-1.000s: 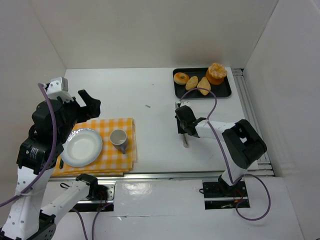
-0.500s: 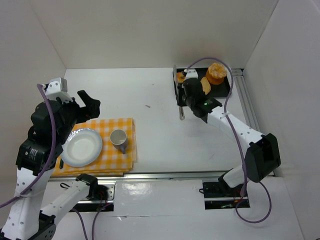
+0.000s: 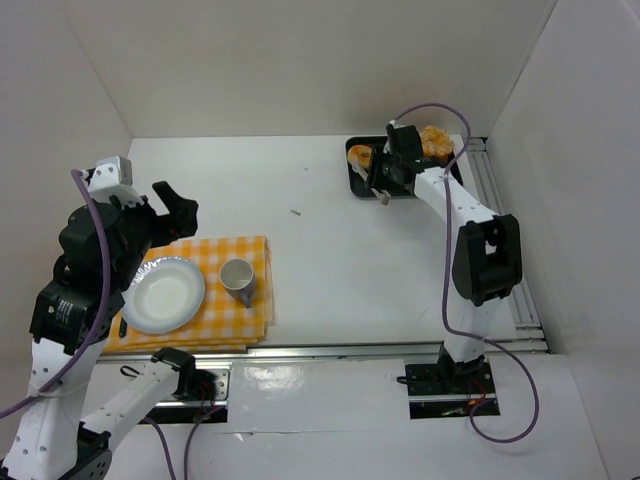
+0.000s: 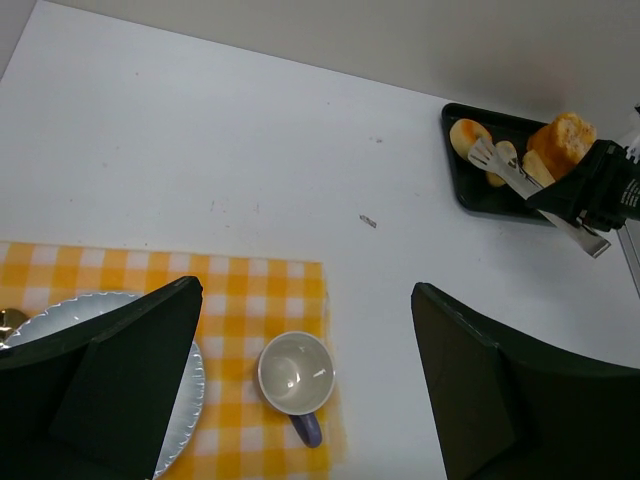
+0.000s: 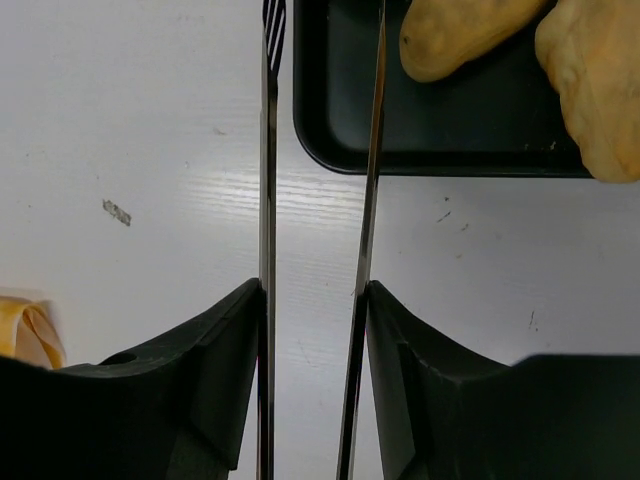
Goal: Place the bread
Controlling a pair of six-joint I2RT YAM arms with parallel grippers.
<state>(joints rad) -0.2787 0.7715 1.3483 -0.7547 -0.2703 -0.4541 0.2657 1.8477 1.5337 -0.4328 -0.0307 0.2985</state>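
Note:
Several pieces of bread lie in a black tray (image 3: 445, 182) at the far right: a round bun (image 3: 361, 156), a tall golden loaf (image 3: 436, 143), and longer rolls (image 5: 470, 35) that show in the right wrist view. My right gripper (image 3: 388, 178) holds metal tongs (image 5: 268, 150). The tongs' two blades stand slightly apart and reach over the tray's near left corner, with nothing between them. My left gripper (image 4: 305, 288) hangs open and empty above the checked cloth (image 3: 255, 290).
A white plate (image 3: 163, 295) and a cup with a purple handle (image 3: 237, 277) rest on the yellow checked cloth at the near left. White walls close in the table at the back and on both sides. A rail (image 3: 500, 230) runs along the right edge.
My right arm has swung from the table's middle out to the far tray, carrying the tongs. The tongs' blades now stand a little apart. The left arm has stayed put.

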